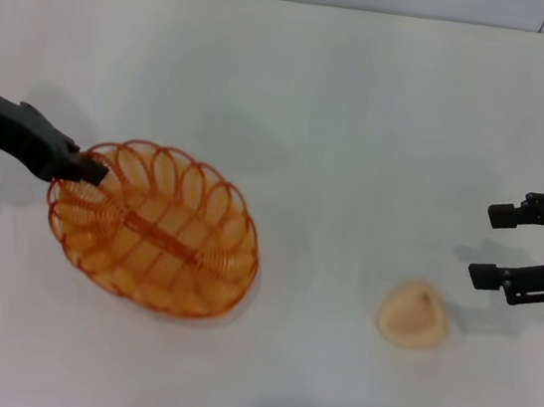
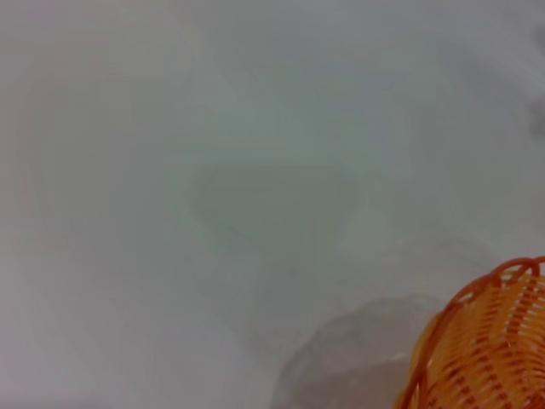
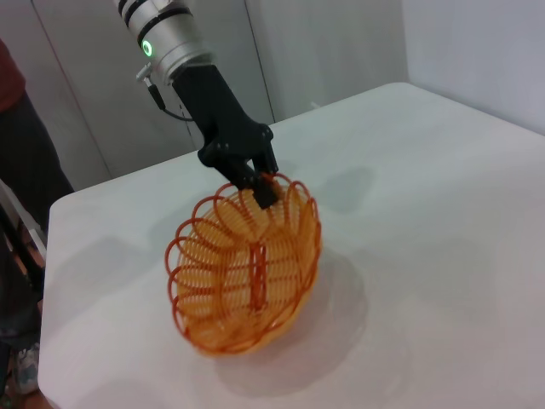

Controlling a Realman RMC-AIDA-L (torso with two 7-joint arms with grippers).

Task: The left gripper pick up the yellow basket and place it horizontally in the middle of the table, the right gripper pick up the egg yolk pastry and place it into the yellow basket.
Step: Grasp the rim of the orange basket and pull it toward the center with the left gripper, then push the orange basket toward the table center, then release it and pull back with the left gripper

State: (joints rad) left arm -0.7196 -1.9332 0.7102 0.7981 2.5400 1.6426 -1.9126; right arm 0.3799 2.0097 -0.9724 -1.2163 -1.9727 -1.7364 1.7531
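In the head view, a plain white table [image 1: 345, 103] fills the scene. The yellow basket [image 1: 153, 228], an oval of orange-amber looped strands with a scalloped rim, sits toward the table's left edge, roughly midway between its far and near edges, with its long axis running at a slant. The left gripper [image 1: 91, 169], a black claw on a black arm reaching in from the left edge, is clamped on the basket's rim at the end nearest that edge. The egg yolk pastry [image 1: 415, 314], a small pale cream bun with a slight dimple, lies on the table well apart from the basket, toward the right edge and nearer the front edge. The right gripper [image 1: 496, 246] hangs just beside the pastry on its right-edge side, its two black fingers spread apart with nothing between them. In the left wrist view, mostly bare white tabletop shows, with a curved piece of the basket's orange rim and woven wall in one corner of the picture. In the right wrist view, the basket is tipped, one side raised off the tabletop and the opposite side low against it, casting a shadow beneath; the left gripper pinches the raised rim, and a green ring light [image 3: 147, 48] glows on its silver wrist.
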